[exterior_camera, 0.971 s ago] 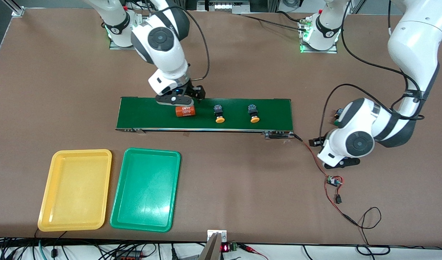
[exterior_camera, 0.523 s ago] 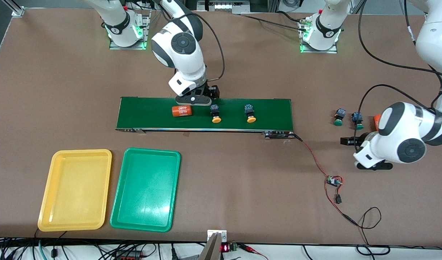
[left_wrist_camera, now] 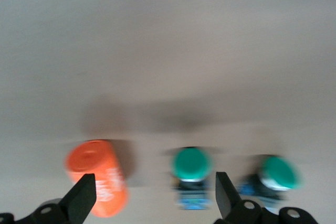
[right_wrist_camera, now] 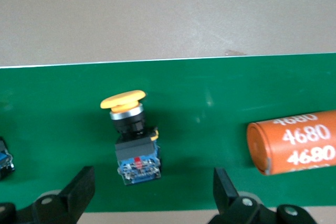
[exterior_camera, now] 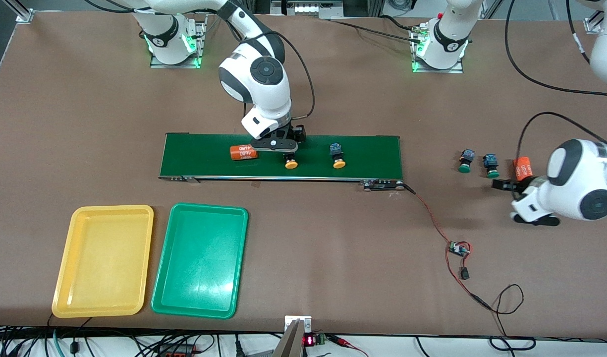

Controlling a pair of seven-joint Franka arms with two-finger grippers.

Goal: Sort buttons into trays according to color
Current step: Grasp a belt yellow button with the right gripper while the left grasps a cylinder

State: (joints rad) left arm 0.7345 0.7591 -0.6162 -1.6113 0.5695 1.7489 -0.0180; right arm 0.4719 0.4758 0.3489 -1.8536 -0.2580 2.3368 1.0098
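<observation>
The belt (exterior_camera: 281, 156) carries three things: an orange cylinder (exterior_camera: 244, 152) at its right-arm end and, lying on their sides, two yellow-capped buttons, one (exterior_camera: 289, 162) directly under the right gripper (exterior_camera: 276, 145) and the other (exterior_camera: 337, 154) at its 3 o'clock. The step in hand looks like the right arm's pick of that first button. Its fingers (right_wrist_camera: 79, 190) stand wide apart with nothing between them, and in the right wrist view they straddle the button's black-and-blue body (right_wrist_camera: 136, 162). To do this well, I judge the gripper should drop straight down, centre on the boxy body, not the round cap, and close squarely, staying clear of the cylinder just beside at 9 o'clock. The left gripper (exterior_camera: 519, 191) hovers over bare table toward the left arm's end, also spread wide and empty. At its 10 o'clock lie two green-capped buttons (exterior_camera: 465, 159) (exterior_camera: 491, 165) and just beside it a second orange cylinder (exterior_camera: 522, 168); its wrist view frames one green cap (left_wrist_camera: 191, 163) between the fingers. Both trays lie side by side at the belt's 7 o'clock, near the front camera. The yellow tray (exterior_camera: 105, 260) holds nothing, the green tray (exterior_camera: 200, 259) likewise, so no button is sorted yet.
</observation>
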